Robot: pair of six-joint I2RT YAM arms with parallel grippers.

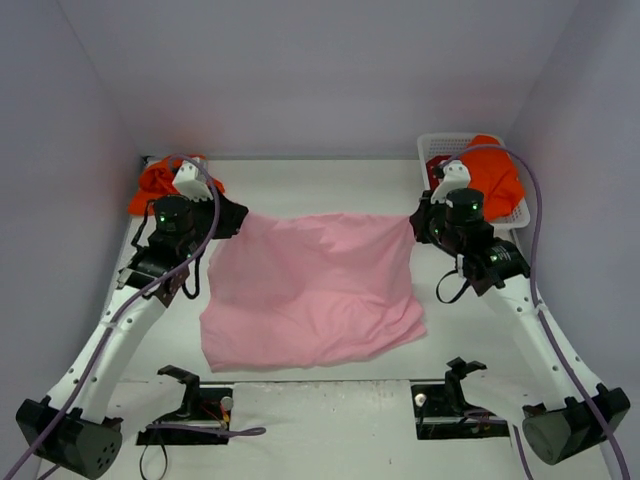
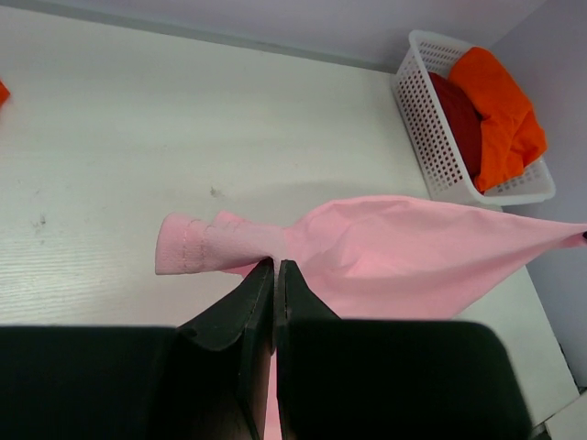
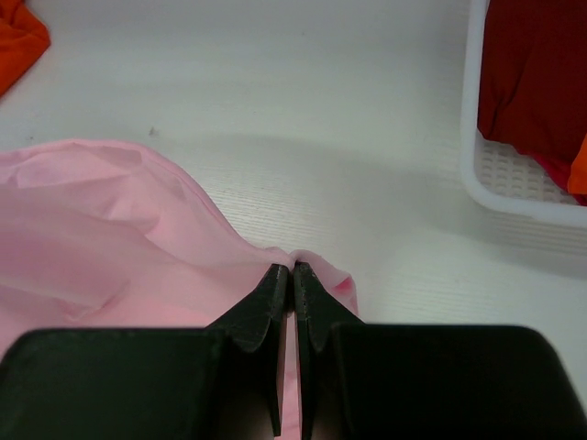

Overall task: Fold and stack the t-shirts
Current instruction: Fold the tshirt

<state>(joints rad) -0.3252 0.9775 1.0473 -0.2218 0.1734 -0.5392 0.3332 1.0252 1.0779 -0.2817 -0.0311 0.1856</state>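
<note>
Our left gripper (image 2: 275, 267) is clamped on one far corner of the pink t-shirt (image 1: 310, 290), and our right gripper (image 3: 293, 271) pinches the other. We see that edge pulled taut between them, the rest lying on the bench (image 1: 330, 185). A loose orange t-shirt (image 1: 153, 187) sits far left. The white basket (image 1: 440, 143) at far right holds another orange shirt (image 1: 497, 177) and a dark red t-shirt (image 3: 537, 64).

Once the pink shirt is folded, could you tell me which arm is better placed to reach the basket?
Right, probably: the basket stands just beside the right arm; the left arm is across the pink shirt from it.
</note>
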